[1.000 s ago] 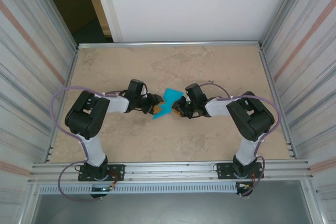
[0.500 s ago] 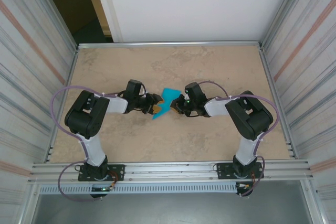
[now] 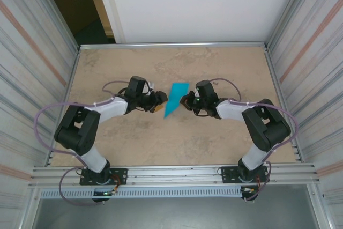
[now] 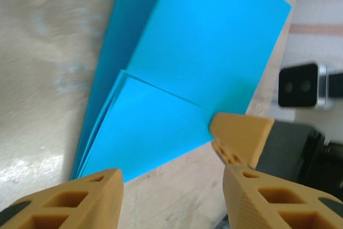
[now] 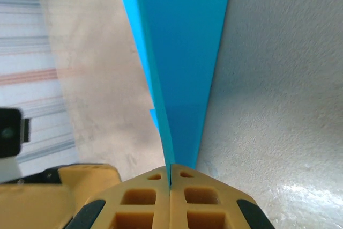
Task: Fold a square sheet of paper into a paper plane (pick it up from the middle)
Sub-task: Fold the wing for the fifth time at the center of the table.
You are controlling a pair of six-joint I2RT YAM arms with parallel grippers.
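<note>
The thin turquoise-blue paper sheet [image 3: 175,99], folded into a long, layered wedge, was held over the middle of the beige stone-patterned bench [image 3: 214,143]. In the top external view its long axis ran diagonally. The narrow tip pointed toward the arm bases and slightly left, and the wide blunt end pointed toward the far side and slightly right. Whether the tip touched the bench could not be told.

The right end effector [image 3: 185,100] was at the sheet's right long edge, about halfway along it. Its orange fingers [image 5: 198,197] were pressed together with the paper pinched between them.

The left end effector [image 3: 159,104] was just beside the sheet's left edge, near the narrow tip. Its fingers [image 4: 257,199] were spread wide, with nothing between them.
</note>
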